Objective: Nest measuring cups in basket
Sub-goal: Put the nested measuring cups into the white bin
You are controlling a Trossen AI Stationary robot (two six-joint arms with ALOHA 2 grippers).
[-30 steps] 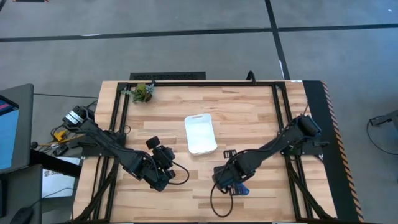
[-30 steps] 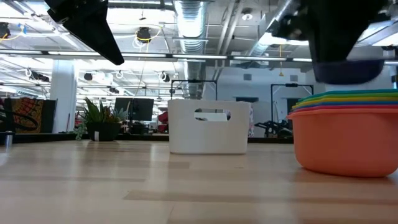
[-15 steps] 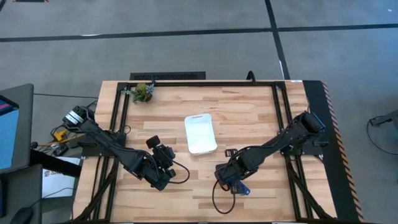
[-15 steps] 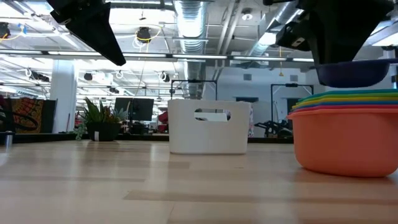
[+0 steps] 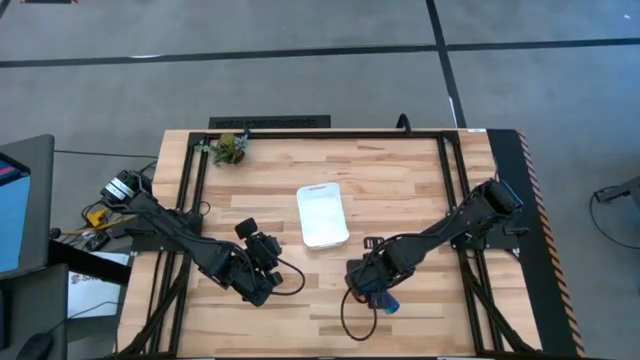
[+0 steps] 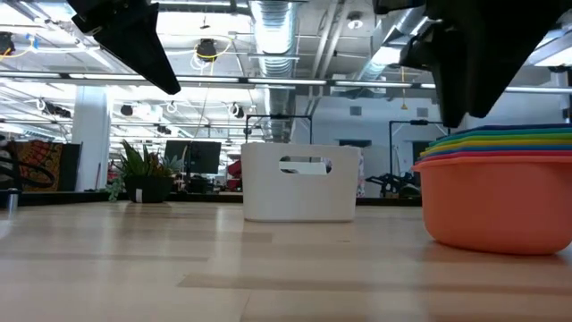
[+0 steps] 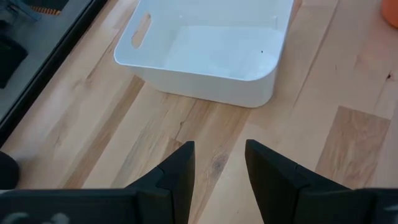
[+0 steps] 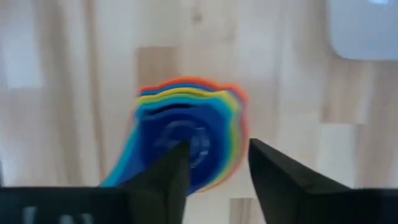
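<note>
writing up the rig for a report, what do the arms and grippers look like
Two dark, jointed arms. Each gripper, left and right, has two flat black tapered fingers. Thin black cables loop beside both arms on the wooden table. Faint white markings visible.

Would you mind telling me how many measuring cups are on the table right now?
7, judging by rim colours: all nested in one stack beneath the right end effector, outside the basket; the inner ones are largely hidden.

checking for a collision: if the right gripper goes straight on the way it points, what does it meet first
Probably the nested measuring cups straight ahead of the right gripper, dark blue cup innermost; depth is unclear.
</note>
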